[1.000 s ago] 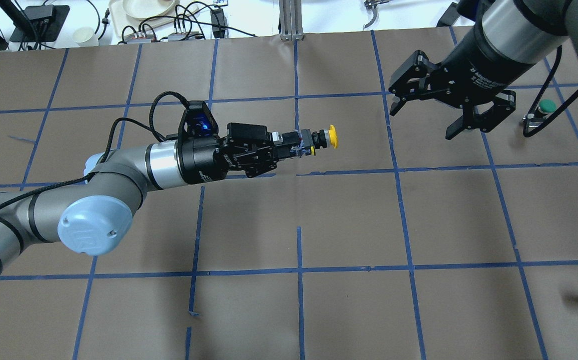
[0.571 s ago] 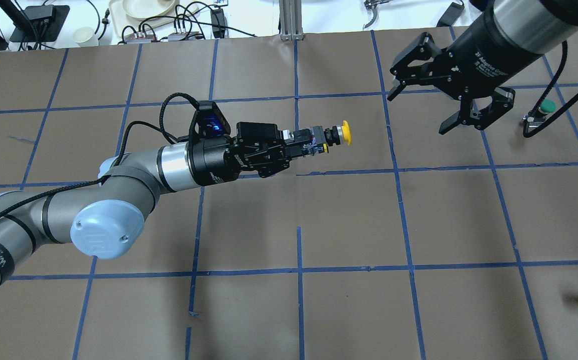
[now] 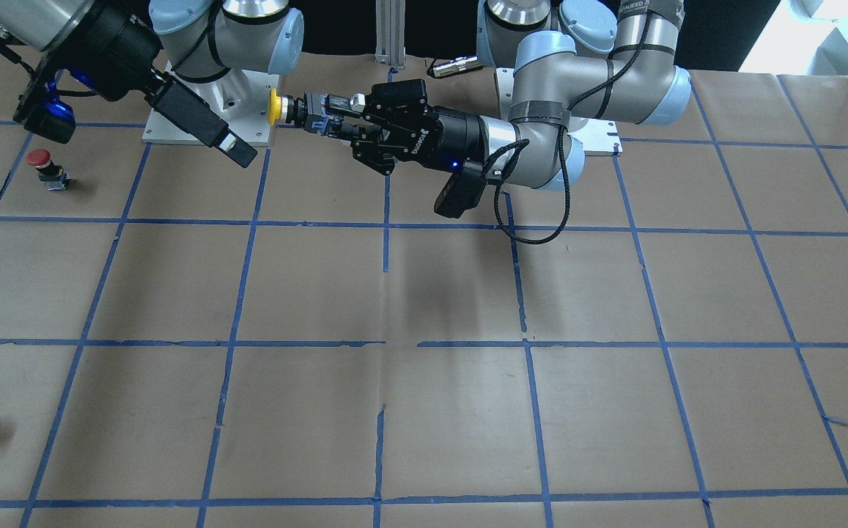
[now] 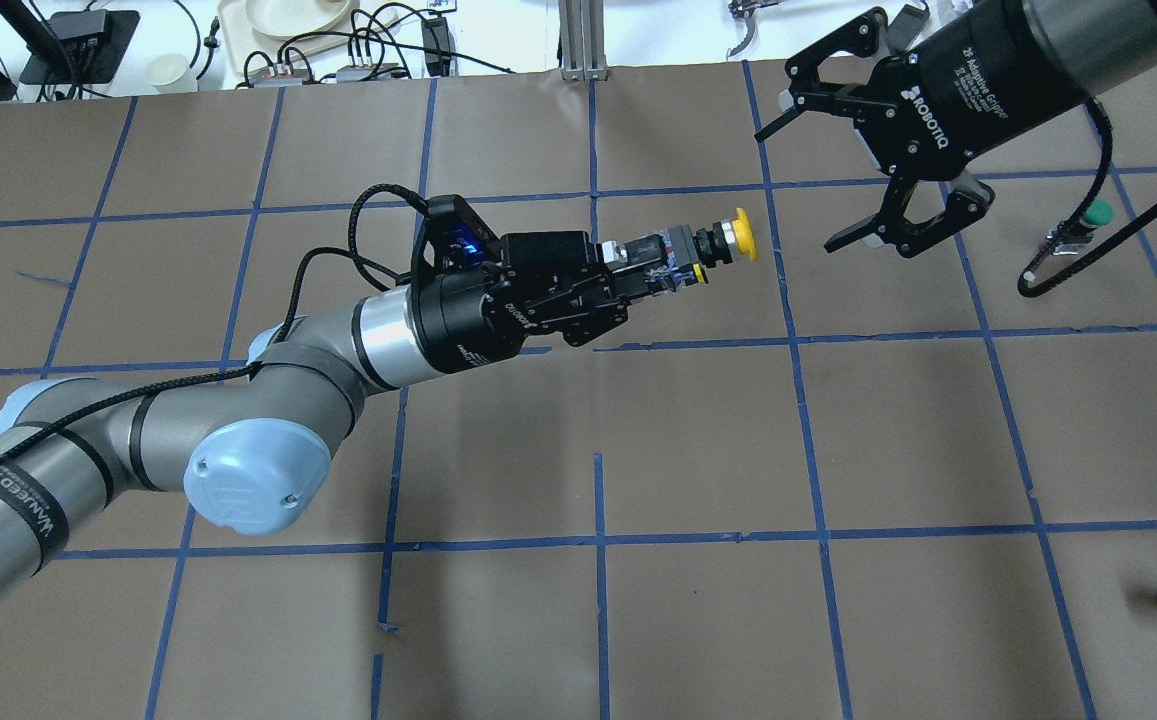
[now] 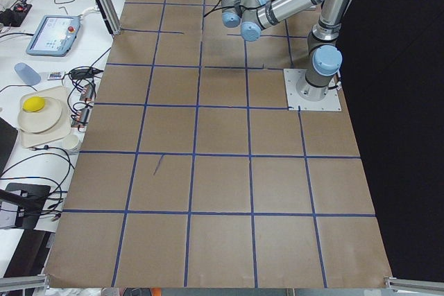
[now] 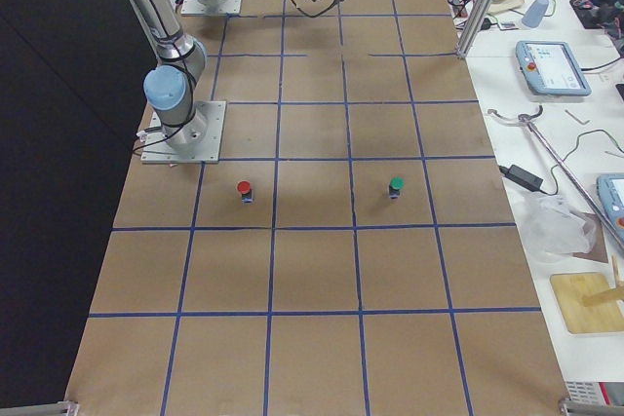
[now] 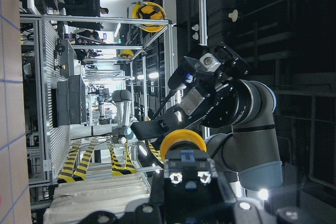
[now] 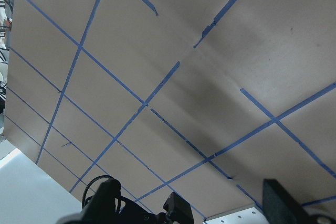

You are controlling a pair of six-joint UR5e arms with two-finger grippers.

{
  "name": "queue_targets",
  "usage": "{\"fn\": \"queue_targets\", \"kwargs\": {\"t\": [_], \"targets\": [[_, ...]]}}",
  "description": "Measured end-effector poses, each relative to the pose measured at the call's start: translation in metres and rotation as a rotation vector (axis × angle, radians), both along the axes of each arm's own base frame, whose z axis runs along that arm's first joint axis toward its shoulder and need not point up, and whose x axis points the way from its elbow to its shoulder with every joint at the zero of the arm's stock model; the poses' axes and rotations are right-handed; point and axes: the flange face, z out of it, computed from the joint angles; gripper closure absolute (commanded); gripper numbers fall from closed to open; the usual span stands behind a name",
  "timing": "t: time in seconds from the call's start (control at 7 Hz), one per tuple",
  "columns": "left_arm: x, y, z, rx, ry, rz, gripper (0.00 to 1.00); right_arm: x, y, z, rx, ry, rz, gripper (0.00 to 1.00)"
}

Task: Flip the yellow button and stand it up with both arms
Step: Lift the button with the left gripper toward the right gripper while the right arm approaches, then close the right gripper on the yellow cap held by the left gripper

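The table (image 4: pixel 898 430) is papered brown and lined in a blue grid. Above it, upper middle of the overhead view, the left gripper (image 4: pixel 653 268) clamps the yellow button (image 4: pixel 708 250) by its body, long axis roughly level, cap pointing toward the right gripper (image 4: pixel 798 188), which gapes wide and empty nearby. It looks like the hand-over: next the right one must close on the cap end.
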Motion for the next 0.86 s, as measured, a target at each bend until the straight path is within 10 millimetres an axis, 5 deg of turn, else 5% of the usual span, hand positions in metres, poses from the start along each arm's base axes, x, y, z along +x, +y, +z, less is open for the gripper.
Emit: {"fn": "queue_targets", "kwargs": {"t": [0.86], "targets": [[-0.003,0.000,0.002,0.001,0.013,-0.002,0.88,0.009,0.025,0.018,0.110,-0.067,-0.059,0.06]]}}
